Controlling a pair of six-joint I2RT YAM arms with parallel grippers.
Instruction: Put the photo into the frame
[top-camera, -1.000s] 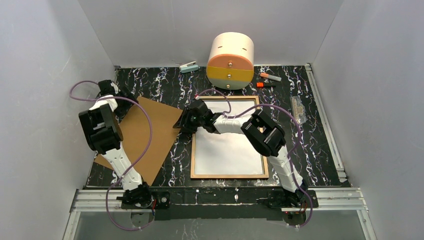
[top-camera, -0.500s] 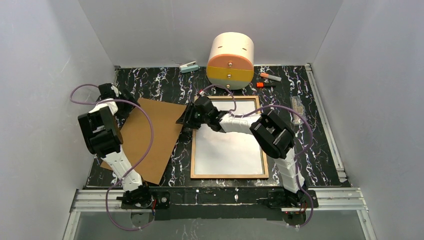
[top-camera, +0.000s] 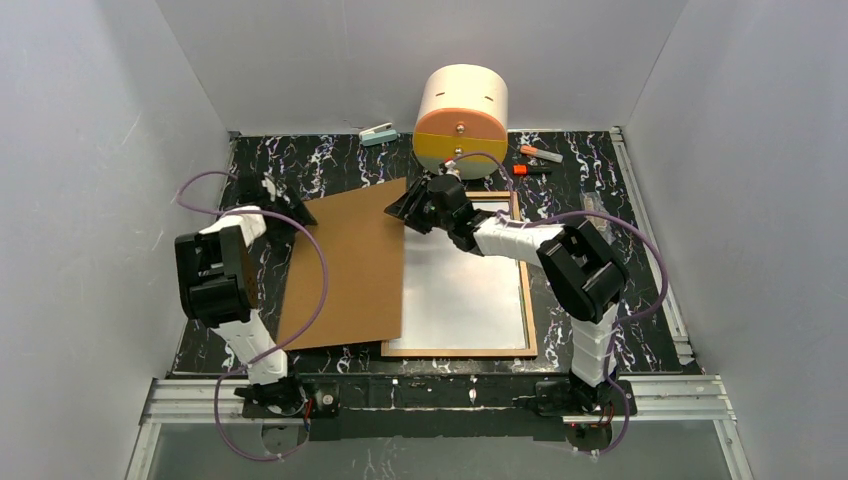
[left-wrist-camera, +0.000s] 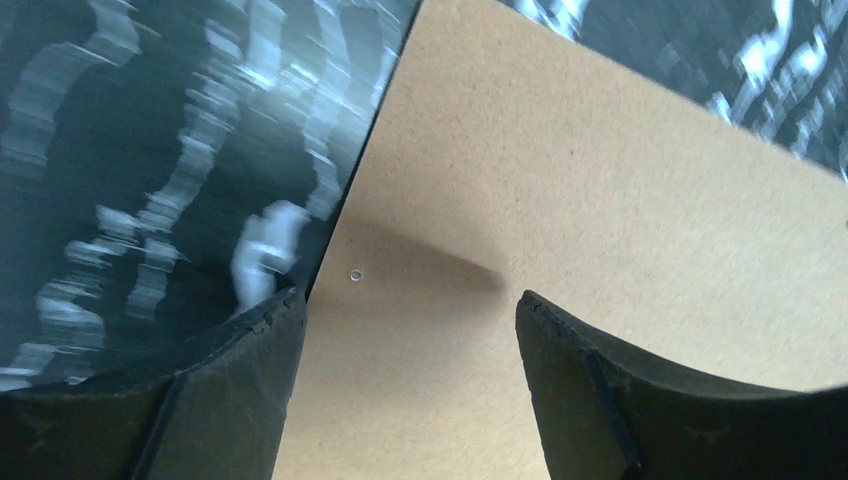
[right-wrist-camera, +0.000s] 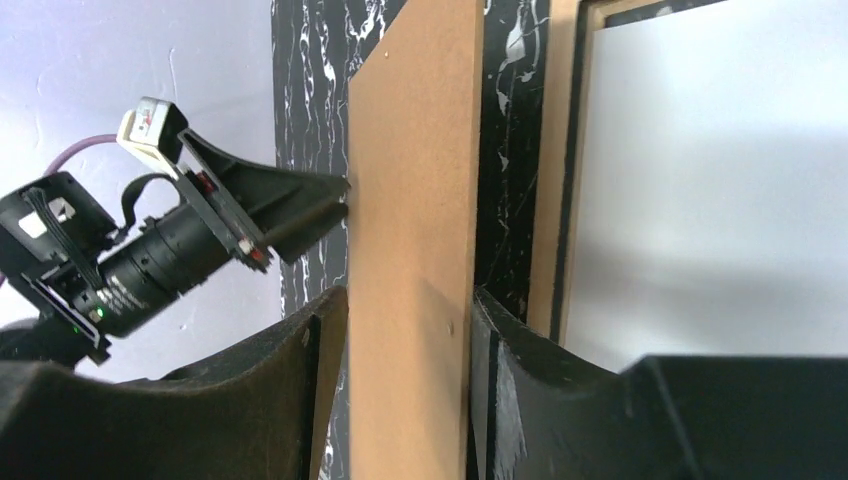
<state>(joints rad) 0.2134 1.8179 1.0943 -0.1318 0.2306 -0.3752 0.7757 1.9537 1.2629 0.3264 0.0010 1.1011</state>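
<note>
The photo (top-camera: 465, 290) lies already inside the frame (top-camera: 458, 352), white back up, so the step in hand is, I judge, the closing. The brown backing board (top-camera: 345, 265) is held with its right edge over the frame's left rim. The right gripper (right-wrist-camera: 408, 295) has its fingers part open at the board's right edge near the far corner, and does not clamp the board. The left gripper (left-wrist-camera: 407, 300) has its jaws wide apart over the far left corner and does not clamp the board (one finger seems only to touch the edge). The next move calls for squaring the board with the tan rim before lowering it. The round drawer box (top-camera: 461, 120) at the back has all three drawers closed; its content is hidden
</note>
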